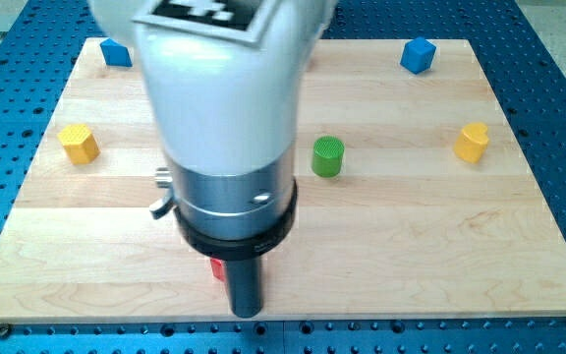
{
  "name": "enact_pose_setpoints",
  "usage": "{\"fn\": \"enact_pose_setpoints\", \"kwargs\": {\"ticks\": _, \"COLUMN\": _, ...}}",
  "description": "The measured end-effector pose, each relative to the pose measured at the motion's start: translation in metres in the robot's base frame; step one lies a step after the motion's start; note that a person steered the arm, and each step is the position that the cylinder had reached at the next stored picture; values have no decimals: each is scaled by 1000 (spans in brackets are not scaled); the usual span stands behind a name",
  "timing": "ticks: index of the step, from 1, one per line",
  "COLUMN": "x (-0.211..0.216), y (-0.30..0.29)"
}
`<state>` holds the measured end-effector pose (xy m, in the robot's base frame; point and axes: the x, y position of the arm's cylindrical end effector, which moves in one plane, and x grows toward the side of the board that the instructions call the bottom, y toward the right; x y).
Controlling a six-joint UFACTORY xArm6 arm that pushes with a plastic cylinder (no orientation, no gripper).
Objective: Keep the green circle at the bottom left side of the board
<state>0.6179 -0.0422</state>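
Green circle (328,156) sitting mid-board, just right of the arm. My tip (249,313) resting low, holding nothing, red block (217,268) beside it. Needing to swing round right of circle, then pushing slowly down-left.

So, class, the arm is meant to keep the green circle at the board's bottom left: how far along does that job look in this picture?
Done: nothing visibly; the green round block stands near the middle of the wooden board, right of the arm. In hand: my tip sits near the view's bottom edge, beside a partly hidden red block, apart from the green one. Left: getting behind the green block and pushing it down and left to the corner.
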Motion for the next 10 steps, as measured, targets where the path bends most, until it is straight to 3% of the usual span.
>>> {"fn": "enact_pose_setpoints", "kwargs": {"ticks": 2, "x": -11, "y": -39}}
{"fn": "enact_pose_setpoints", "kwargs": {"ticks": 3, "x": -22, "y": -3}}
{"fn": "enact_pose_setpoints", "kwargs": {"ticks": 4, "x": -26, "y": -58}}
{"fn": "enact_pose_setpoints", "kwargs": {"ticks": 5, "x": -69, "y": -81}}
{"fn": "enact_pose_setpoints", "kwargs": {"ticks": 6, "x": -99, "y": -81}}
{"fn": "enact_pose_setpoints", "kwargs": {"ticks": 8, "x": -101, "y": -81}}
{"fn": "enact_pose_setpoints", "kwargs": {"ticks": 9, "x": -122, "y": -43}}
{"fn": "enact_pose_setpoints", "kwargs": {"ticks": 10, "x": -109, "y": -7}}
